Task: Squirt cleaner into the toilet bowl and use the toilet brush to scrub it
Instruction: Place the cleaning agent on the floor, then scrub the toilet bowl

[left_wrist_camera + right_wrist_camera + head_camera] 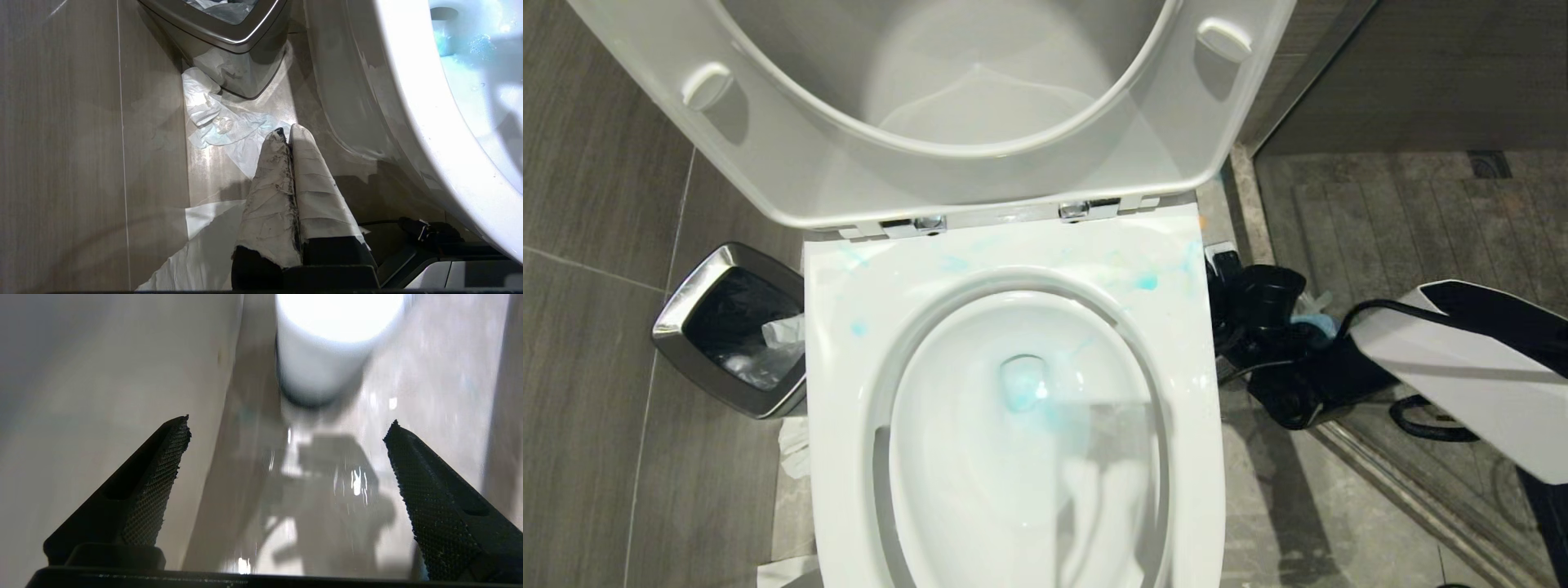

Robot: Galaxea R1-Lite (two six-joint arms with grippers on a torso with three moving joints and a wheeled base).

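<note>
Grey floor tiles surround one toilet bowl and one bin; right end effector spread, left end effector pressed together.

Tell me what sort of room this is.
Most likely a bathroom: a white toilet bowl with its seat raised, a chrome-rimmed waste bin beside it, and grey floor tiles all around.

floor: grey tile | on it: toilet bowl, waste bin, paper scraps

Right gripper spread wide, empty, above glossy floor.
</note>
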